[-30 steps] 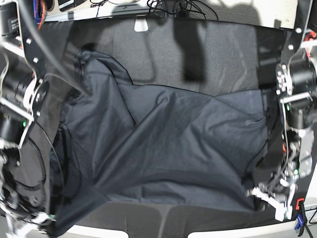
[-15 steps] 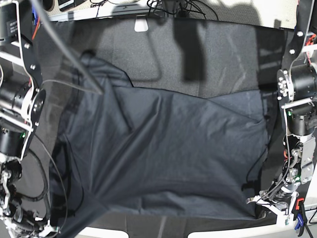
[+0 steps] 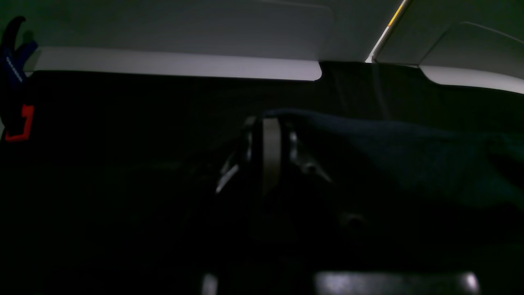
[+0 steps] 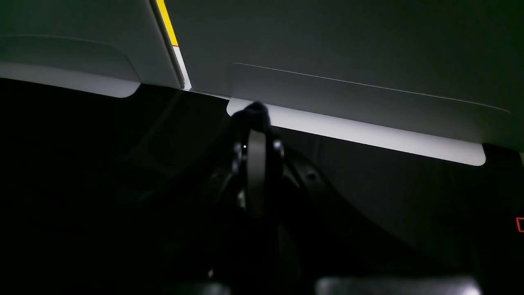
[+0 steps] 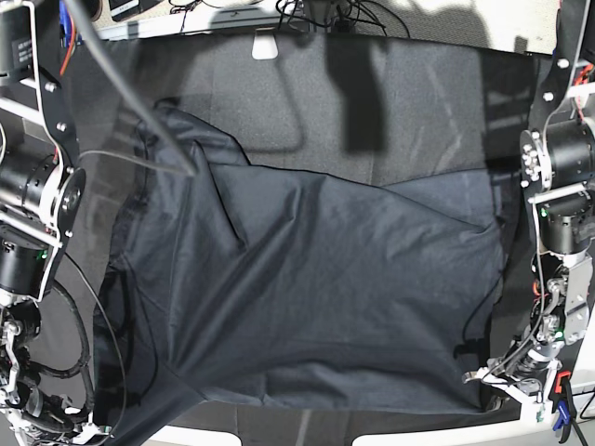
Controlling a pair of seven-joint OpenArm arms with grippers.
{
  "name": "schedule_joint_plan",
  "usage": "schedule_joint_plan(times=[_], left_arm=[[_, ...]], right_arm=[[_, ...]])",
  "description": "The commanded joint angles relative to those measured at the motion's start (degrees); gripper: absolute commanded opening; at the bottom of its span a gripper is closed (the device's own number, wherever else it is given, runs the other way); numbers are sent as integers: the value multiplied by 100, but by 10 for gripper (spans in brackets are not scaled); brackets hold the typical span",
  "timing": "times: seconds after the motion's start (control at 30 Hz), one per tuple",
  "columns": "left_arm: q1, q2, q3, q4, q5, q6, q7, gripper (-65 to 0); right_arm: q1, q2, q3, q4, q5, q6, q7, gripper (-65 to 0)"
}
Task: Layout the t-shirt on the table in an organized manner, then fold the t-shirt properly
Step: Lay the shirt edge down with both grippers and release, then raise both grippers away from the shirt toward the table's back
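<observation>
Dark slate-grey thin t-shirt [image 5: 307, 288] spread centre of black-clothed worktop [image 5: 418, 102]. Left claw [image 3: 268, 135], right claw [image 4: 254, 123] clamp hem corners at 4 and 8 o'clock. Risk: uneven pull bunches fabric.

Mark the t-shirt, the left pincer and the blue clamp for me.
t-shirt [image 5: 316, 288]: base view, middle of the spread fabric.
left pincer [image 3: 271, 123]: left wrist view, closed tips at the shirt edge.
blue clamp [image 3: 12, 69]: left wrist view, its handle.

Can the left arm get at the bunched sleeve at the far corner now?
Probably not right away: the left gripper is shut on the t-shirt hem at the near edge, across the spread from the bunched sleeve.
</observation>
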Motion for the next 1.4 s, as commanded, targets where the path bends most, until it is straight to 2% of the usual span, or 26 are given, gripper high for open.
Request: schedule_joint_plan(times=[0.0, 0.03, 0.1, 0.13, 0.2, 0.5, 0.6, 0.67, 0.77, 0.8, 0.87, 0.93, 1.07, 1.2, 1.37], left_arm=[[-249, -52, -15, 90, -68, 2, -181, -650], [-249, -52, -15, 90, -68, 2, -203, -592], [-247, -50, -15, 90, -61, 2, -216, -442], [-245, -50, -15, 90, -63, 2, -214, -392], [-247, -52, -15, 90, -68, 4, -175, -356], [-249, -52, -15, 90, -66, 24, -175, -355], [-251, -52, -15, 90, -74, 7, -103, -356], [-273, -66, -15, 105, -138, -354, 413, -359], [-232, -85, -15, 225, -533, -1366, 1121, -360], [-216, -90, -15, 286, -713, -1468, 1244, -360], [-214, -107, -17, 422, -1191, -1468, 1707, -360], [-201, -118, -17, 616, -1663, -1468, 2330, -360], [52, -120, -17, 1279, -2385, -1468, 3158, -360], [848, -118, -17, 2566, -2516, -1468, 3488, -360], [2210, -118, -17, 4430, -2516, -1468, 3567, -360]], right_arm=[[278, 66, 9, 103, 61, -98, 240, -650], [278, 66, 9, 103, 57, -96, 238, -639], [247, 61, 9, 103, -109, -96, 254, -472], [236, 63, 9, 103, -155, -96, 286, -403], [192, 68, 9, 103, -238, -96, 382, -329], [186, 63, 9, 103, -223, -98, 404, -325], [186, 63, 9, 103, 267, -90, 57, -325], [186, 63, 9, 103, 680, -13, -267, -325], [186, 79, 11, 103, 1355, 125, -654, -325], [188, 79, 11, 103, 1482, 122, -785, -325], [186, 76, 11, 103, 1587, 127, -1169, -325], [162, 79, 11, 105, 1600, 284, -1480, -325], [-31, 98, 11, 236, 1777, 307, -1644, -326], [-675, 94, 11, 990, 1941, 307, -1770, -327], [-1989, 94, 11, 2702, 1875, 307, -1858, -327]])
